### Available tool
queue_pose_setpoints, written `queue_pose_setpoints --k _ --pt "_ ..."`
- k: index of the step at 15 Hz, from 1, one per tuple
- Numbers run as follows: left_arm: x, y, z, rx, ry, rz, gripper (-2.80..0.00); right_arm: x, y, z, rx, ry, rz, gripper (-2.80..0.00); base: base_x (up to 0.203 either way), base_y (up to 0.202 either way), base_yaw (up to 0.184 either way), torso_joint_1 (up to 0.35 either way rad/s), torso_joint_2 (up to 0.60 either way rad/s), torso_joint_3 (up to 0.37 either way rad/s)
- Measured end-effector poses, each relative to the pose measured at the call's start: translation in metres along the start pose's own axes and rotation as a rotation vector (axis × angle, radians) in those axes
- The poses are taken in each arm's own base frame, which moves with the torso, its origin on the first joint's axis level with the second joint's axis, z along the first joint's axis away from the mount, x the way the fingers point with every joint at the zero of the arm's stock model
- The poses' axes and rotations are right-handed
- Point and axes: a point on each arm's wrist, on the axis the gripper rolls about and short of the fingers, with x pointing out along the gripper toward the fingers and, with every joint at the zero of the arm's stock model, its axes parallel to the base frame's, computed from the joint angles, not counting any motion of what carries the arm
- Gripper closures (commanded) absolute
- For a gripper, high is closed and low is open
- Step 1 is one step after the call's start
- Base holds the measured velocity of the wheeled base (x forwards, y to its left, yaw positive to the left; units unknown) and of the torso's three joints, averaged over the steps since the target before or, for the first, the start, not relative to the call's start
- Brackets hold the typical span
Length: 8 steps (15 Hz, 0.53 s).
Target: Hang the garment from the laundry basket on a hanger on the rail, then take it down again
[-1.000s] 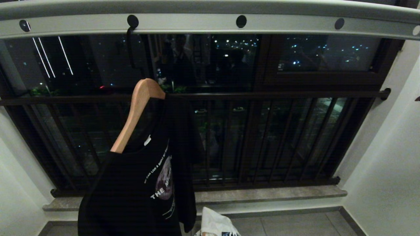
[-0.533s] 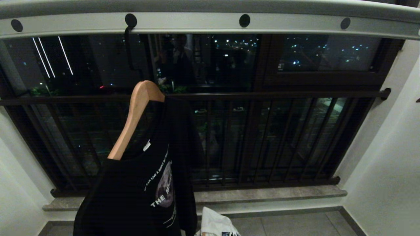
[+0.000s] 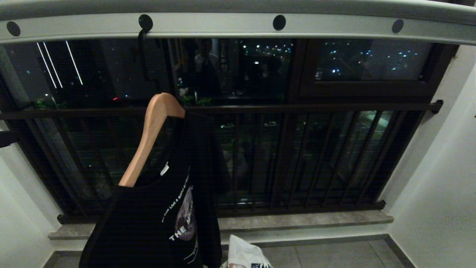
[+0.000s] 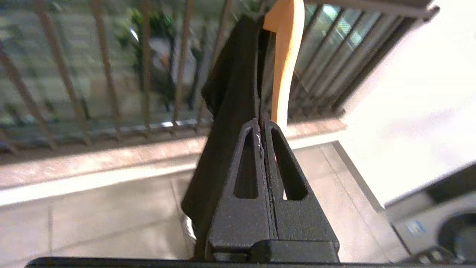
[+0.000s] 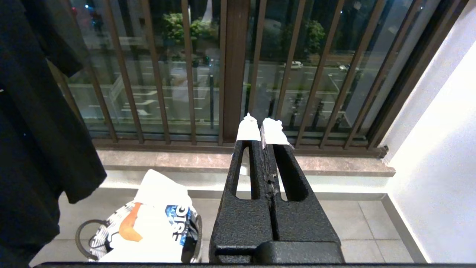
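A black printed T-shirt, the garment [image 3: 163, 208], hangs on a wooden hanger [image 3: 148, 141]. The hanger's black hook [image 3: 143, 52] sits in a hole of the pale grey rail [image 3: 223, 26]. My left gripper [image 4: 260, 122] is shut with nothing held and points at the shirt [image 4: 230, 93] and hanger [image 4: 284, 56] from the side. A dark tip shows at the head view's left edge [image 3: 7, 138]. My right gripper [image 5: 262, 124] is shut and empty, aimed at the window bars. The laundry basket [image 5: 83, 232] stands on the floor below, with a white printed garment [image 5: 156, 219] in it.
Dark brown window bars [image 3: 297, 160] and a stone sill [image 3: 305, 219] run behind the shirt. White walls close in on the left [image 3: 15, 223] and on the right [image 3: 438, 186]. A grey tiled floor [image 5: 357, 223] lies right of the basket. A machine's corner shows [image 4: 442, 219].
The hanger and shirt have swung a little to the left and sunk slightly. A dark tip has come into the head view at its left edge.
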Motion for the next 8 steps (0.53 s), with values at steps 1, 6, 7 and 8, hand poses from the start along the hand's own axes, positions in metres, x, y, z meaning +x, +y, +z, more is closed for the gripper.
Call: queue_pose_setpoints --k 1,6,7,8 --pt "0.007 0.002 0.002 -0.009 0.022 -0.017 0.0 0.0 0.0 0.0 0.0 0.0 0.0 0.0 0.0 0.0 0.0 0.0 0.0 0.0" --pt "0.037 0.013 0.003 -0.057 0.13 -0.153 0.0 0.0 0.0 0.0 0.0 0.0 0.0 0.0 0.0 0.0 0.0 0.0 0.0 0.0" --pt "0.041 0.016 0.004 -0.069 0.139 -0.173 0.0 0.0 0.0 0.0 0.0 0.0 0.0 0.0 0.0 0.0 0.0 0.0 0.0 0.0" --pt "0.043 0.02 0.005 -0.079 0.141 -0.194 0.0 0.0 0.0 0.0 0.0 0.0 0.0 0.0 0.0 0.0 0.0 0.0 0.0 0.0"
